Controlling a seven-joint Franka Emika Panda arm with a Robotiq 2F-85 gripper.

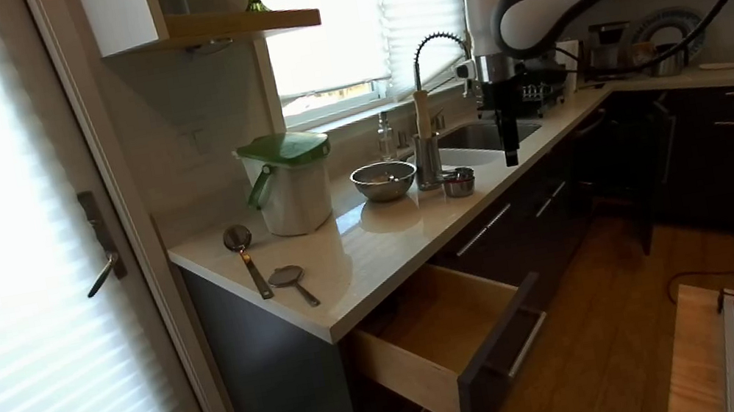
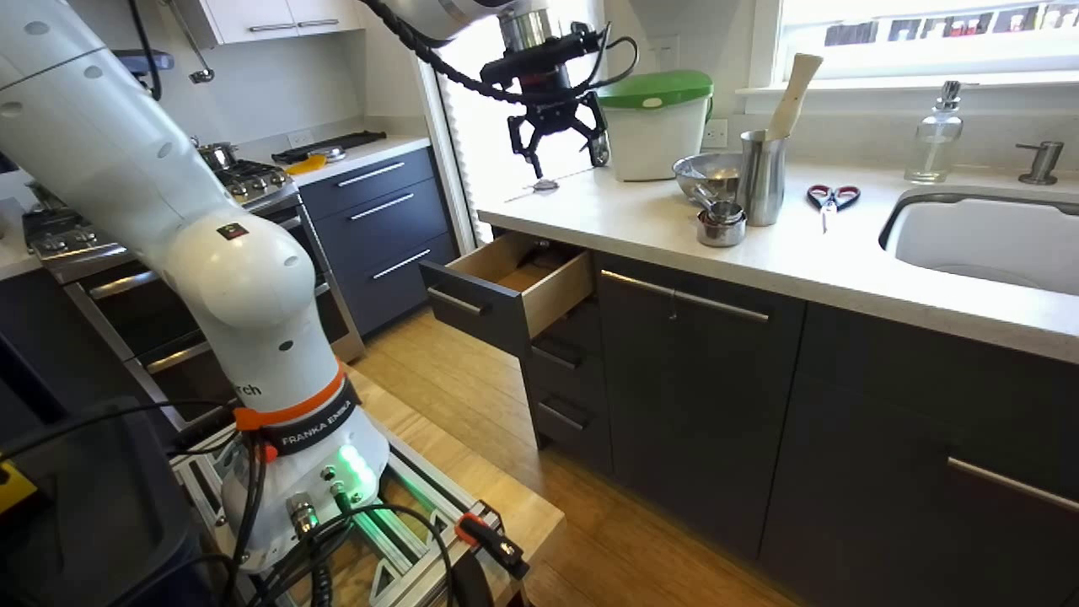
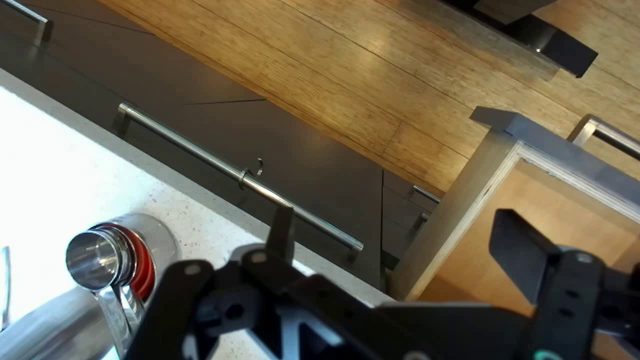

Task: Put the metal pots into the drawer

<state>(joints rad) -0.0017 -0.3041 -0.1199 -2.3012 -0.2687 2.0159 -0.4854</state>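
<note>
Black two-finger gripper (image 2: 568,165): raised in the air, fingers spread wide, nothing held.
Wide shallow bowl of shiny silver steel (image 1: 385,183): upright on the pale stone surface (image 1: 375,257), not yet stowed. A grip on one side of the rim could tilt it and spill anything inside.
Small nested cups of silver steel (image 1: 459,184): on the surface, near its front edge. Closing on a handle or an inner cup alone may separate the nest — the outer cup would be left out.
Tall cylindrical canister of grey steel (image 2: 763,181): close beside the cups. A finger lowered off line could topple it, with the pale wooden tool (image 2: 793,97) inside.
Dark-fronted drawer of light wood (image 1: 410,374): pulled out below the surface. A pot lowered too far back would likely strike the surface edge; too far sideways, a drawer wall.
Drawer rear: in shadow; contents there cannot be identified.
Bowl interior: small marks, unidentifiable; in an exterior view the bowl (image 2: 716,169) is partly hidden by canister and cups.
Gripper spread: unreadable in an exterior view — gripper (image 1: 512,153) edge-on.
Wrist view: bowl not shown; canister cut off at the frame edge.
</note>
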